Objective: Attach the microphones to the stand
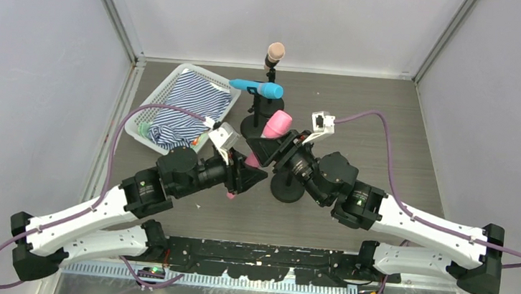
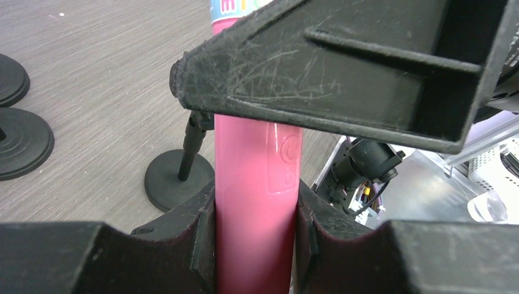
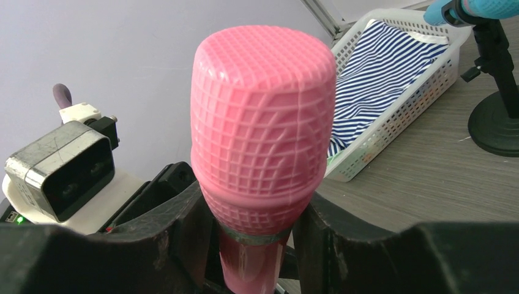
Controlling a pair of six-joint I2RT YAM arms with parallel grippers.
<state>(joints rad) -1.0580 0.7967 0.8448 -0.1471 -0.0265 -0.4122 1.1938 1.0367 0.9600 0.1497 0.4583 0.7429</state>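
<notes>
While open table [image 1: 389,130] is left beyond the right gripper [image 3: 254,214], the bare stand [image 2: 177,180] is crowded just beneath it. The pink microphone [image 3: 263,116] is clamped mid-handle by the left gripper [image 2: 256,214]. Its neck is flanked by the right jaws, grip untellable. Judged rigid, light, glossy; the handle is best held.

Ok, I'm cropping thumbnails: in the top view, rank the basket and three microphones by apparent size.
1. white basket
2. blue microphone
3. pink microphone, partly covered, so unsure against blue
4. peach microphone, seen nearly end-on
</notes>
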